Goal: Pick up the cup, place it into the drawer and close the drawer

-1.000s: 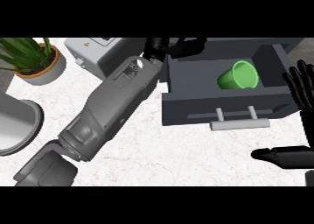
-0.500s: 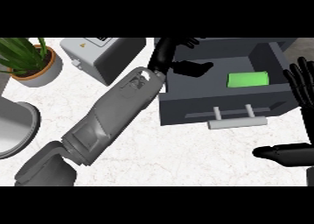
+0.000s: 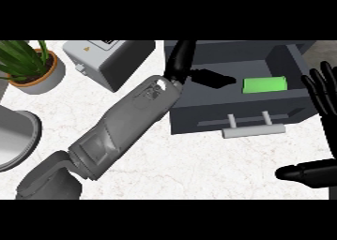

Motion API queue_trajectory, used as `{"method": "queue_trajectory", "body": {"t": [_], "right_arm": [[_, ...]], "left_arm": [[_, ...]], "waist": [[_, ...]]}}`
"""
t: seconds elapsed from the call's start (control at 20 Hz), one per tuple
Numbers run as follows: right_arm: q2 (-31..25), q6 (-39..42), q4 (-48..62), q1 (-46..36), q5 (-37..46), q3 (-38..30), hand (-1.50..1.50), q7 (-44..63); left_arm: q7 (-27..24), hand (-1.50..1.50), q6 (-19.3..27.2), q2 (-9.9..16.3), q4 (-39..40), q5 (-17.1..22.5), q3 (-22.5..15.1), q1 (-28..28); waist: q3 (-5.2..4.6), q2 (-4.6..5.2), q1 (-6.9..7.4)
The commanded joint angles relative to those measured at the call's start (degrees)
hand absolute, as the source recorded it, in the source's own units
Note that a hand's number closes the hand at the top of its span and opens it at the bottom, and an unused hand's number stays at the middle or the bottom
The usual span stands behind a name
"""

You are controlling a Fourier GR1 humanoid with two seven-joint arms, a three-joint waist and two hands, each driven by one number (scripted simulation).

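White marble table (image 3: 198,164): left robot hand (image 3: 198,70), fingers relaxed, hovers in the open drawer (image 3: 226,115), cup (image 3: 265,85) just right; right robot hand (image 3: 330,108) rests open.

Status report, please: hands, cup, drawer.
Left hand open over the drawer, holding nothing. Right hand open, resting at right. Cup inside. Drawer open, left hand blocking.
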Motion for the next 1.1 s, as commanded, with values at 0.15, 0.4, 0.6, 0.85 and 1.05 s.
{"method": "queue_trajectory", "body": {"t": [0.15, 0.4, 0.6, 0.85, 1.05], "right_arm": [[-1.92, 5.26, -6.14, 3.74, -7.48, 0.13, 1.5, 4.11], [-7.09, 8.81, -8.11, 4.88, 0.66, 1.2, 1.5, 1.96], [-8.1, 10.2, -8.64, 7.6, 4.14, 2.25, 1.5, 2.45], [-7.26, 6.57, -10.96, 6.35, 14.06, 6.01, 1.5, 5.13], [-5.99, 3.11, -2.84, 3.12, 22.83, 7.83, 1.5, 1.35]], "left_arm": [[-5.35, -1.5, 2.11, 0.0, -4.33, 4.41, 1.43, 0.65], [-2.9, -1.5, -1.57, 1.84, -3.48, 4.34, 6.98, -3.49], [-2.9, -1.5, -0.79, 3.05, -8.82, 4.02, 8.47, 1.74], [1.99, -1.5, -1.29, 8.96, -15.21, 3.22, 9.81, 4.46], [2.64, -1.5, -1.06, 12.08, -23.41, 2.87, 10.34, 10.67]], "waist": [[-0.04, -0.53, 1.16], [-0.06, -0.85, 3.77], [-0.07, -1.12, 4.96], [-0.08, -1.27, 5.61], [-0.05, -1.24, 6.62]]}}
